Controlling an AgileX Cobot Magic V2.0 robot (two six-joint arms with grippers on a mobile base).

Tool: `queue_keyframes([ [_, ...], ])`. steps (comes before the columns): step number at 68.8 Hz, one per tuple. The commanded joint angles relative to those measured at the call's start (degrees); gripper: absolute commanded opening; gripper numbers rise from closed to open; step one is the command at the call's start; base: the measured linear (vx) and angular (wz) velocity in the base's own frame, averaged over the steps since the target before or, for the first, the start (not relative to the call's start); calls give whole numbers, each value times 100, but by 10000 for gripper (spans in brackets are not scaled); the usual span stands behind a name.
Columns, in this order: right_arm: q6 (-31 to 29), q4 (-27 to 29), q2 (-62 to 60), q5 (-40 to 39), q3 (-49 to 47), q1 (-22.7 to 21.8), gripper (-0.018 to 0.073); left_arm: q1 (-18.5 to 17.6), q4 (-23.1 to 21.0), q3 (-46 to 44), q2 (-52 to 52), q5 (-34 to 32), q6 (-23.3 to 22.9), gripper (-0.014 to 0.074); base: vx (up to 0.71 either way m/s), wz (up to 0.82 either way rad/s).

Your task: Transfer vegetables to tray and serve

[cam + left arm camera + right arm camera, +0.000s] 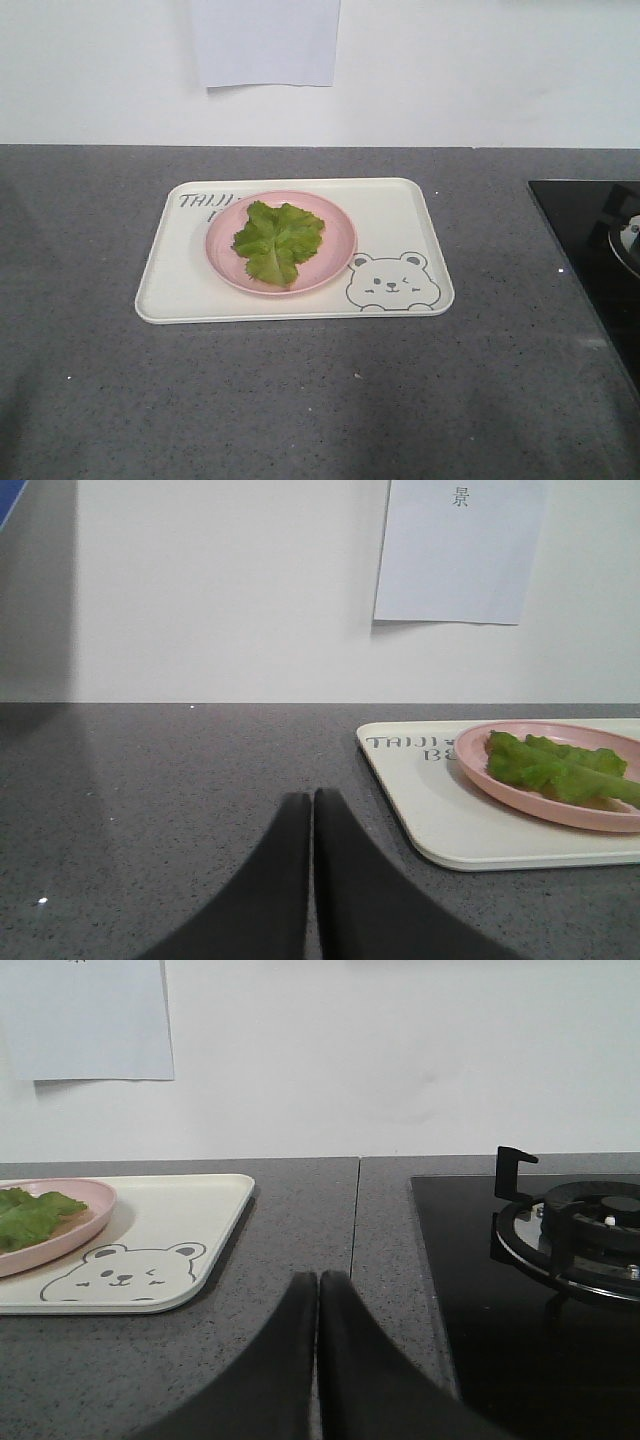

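Tray (400, 215) sat on the grey counter (300, 400) w/ its long axis running left-right, approx. centred btwn the two arms. Left fingers (312, 810) were pressed together, gripping nothing, low over the counter; the tray's near corner lay ahead and to their right. Right fingers (318, 1295) were likewise closed and empty, the tray's bear-corner ahead and to their left, stove burner (585, 1230) off to the right. Neither arm looked clearly nearer; each stood just off one short end, so a two-sided lift seemed the likely call.

Vegetables (277, 240): crinkled light-green lettuce, pale ribs, lying flat on a round pink plate (335, 260) which itself sat on the tray, covering part of the lettering. Transfer appeared done; serving remained.
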Motion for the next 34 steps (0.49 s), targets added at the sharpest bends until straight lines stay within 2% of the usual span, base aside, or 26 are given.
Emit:
queue_keyframes([
  [1, 8, -62, -6, -459, 36, -30, -7, 18, -50, 57, -82, -415, 0, -6, 0, 0],
  [34, 8, -62, -6, -459, 36, -30, -7, 18, -50, 57, -82, -415, 0, -6, 0, 0],
])
